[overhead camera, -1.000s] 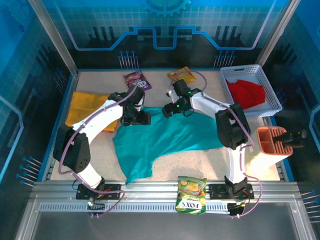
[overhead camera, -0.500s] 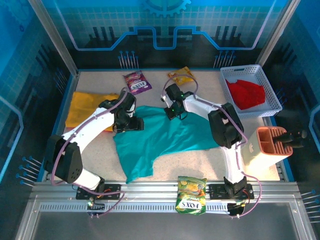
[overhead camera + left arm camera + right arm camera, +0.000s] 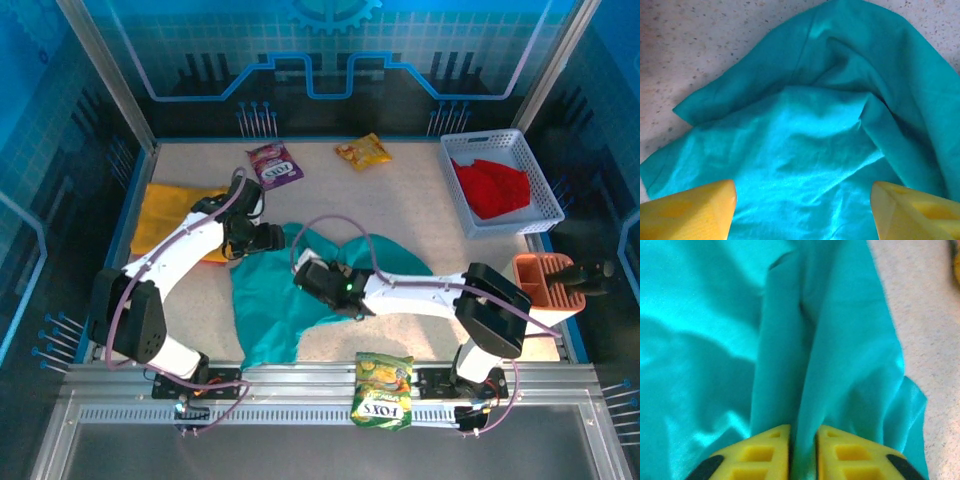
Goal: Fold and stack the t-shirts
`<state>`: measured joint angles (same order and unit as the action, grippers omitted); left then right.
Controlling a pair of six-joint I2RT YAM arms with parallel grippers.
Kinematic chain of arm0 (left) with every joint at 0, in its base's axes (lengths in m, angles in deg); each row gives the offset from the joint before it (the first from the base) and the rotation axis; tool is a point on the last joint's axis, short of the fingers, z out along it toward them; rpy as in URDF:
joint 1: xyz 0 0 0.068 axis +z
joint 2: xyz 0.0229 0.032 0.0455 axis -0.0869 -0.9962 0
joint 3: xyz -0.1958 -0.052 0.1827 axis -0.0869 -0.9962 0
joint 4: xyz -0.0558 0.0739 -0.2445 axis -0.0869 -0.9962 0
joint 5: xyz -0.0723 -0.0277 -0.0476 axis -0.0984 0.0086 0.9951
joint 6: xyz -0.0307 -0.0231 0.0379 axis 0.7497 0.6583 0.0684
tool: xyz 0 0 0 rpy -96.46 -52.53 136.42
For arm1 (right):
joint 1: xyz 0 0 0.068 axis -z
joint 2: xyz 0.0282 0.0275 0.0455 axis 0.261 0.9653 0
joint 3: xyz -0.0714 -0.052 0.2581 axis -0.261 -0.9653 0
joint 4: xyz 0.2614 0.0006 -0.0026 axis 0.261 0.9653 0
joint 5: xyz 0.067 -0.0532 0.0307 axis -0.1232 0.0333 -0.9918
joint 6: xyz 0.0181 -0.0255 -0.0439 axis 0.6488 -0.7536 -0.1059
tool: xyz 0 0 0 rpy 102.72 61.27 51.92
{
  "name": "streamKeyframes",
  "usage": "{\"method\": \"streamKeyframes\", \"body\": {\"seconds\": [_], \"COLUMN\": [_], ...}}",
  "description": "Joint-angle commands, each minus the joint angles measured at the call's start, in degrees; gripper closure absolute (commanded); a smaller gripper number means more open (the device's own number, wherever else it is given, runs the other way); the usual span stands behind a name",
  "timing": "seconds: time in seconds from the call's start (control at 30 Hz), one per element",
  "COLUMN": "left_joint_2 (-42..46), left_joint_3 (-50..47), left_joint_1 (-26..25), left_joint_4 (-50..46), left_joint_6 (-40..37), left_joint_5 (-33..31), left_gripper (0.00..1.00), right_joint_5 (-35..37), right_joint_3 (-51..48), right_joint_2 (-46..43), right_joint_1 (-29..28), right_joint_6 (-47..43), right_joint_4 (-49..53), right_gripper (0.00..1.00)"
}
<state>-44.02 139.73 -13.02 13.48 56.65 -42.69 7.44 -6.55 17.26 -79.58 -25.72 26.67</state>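
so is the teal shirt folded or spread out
Partly folded, bunched: the right gripper pinches a ridge of the teal shirt, one part doubled over the rest, nothing neat.

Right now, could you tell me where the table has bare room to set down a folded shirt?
Barest: the table between the yellow packet, the basket and the teal t-shirt. Crowded: left and centre, where the left gripper and right gripper are at the teal t-shirt, beside the yellow-orange t-shirt.
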Motion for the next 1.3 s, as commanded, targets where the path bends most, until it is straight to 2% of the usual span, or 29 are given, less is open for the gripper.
{"method": "streamKeyframes", "body": {"seconds": [0.0,0.13,0.27,0.33,0.47,0.57,0.63,0.73,0.9,1.07,1.27], "left_joint_2": [-4.6,-8.6,-12.6,-14.5,-20.1,-25.2,-27.8,-30.5,-34.3,-36.4,-39.5], "left_joint_3": [2.0,4.5,9.2,11.7,17.7,22.5,24.4,26.2,28.7,29.4,32.3], "left_joint_1": [0.5,0.2,-0.3,-0.6,-1.3,-2.0,-2.3,-2.6,-2.6,-2.5,-2.3], "left_joint_4": [3.4,5.9,5.6,5.6,3.7,0.6,-0.3,-0.6,-2.3,-1.9,-2.4], "left_joint_6": [1.8,2.8,2.3,1.7,-0.7,-3.1,-4.0,-4.5,-4.6,-4.4,-4.6], "left_joint_5": [3.8,5.7,5.7,5.2,2.1,-0.3,-0.9,-0.8,-2.8,-4.5,-4.7], "left_gripper": [0.28,0.28,0.28,0.28,0.34,0.34,0.34,0.30,0.28,0.27,0.35], "right_joint_5": [0.1,-1.9,-7.1,-11.1,-20.6,-26.3,-27.5,-26.7,-31.9,-29.7,-31.5], "right_joint_3": [-1.9,-2.1,-0.8,0.5,4.9,11.0,14.5,15.6,16.0,14.5,15.5], "right_joint_2": [0.2,-2.2,-6.9,-8.9,-8.7,-3.4,0.6,2.6,6.6,10.1,14.8], "right_joint_1": [-1.0,-0.5,4.3,8.7,20.1,27.4,30.3,32.5,38.3,40.5,40.9], "right_joint_6": [9.6,12.7,13.3,14.4,18.0,19.7,19.2,18.3,19.5,18.2,17.2], "right_joint_4": [4.4,5.6,6.2,7.5,12.2,18.3,21.2,20.4,20.2,17.6,13.0], "right_gripper": [0.75,0.41,0.20,0.16,0.14,0.11,0.09,0.08,0.06,0.06,0.09]}}
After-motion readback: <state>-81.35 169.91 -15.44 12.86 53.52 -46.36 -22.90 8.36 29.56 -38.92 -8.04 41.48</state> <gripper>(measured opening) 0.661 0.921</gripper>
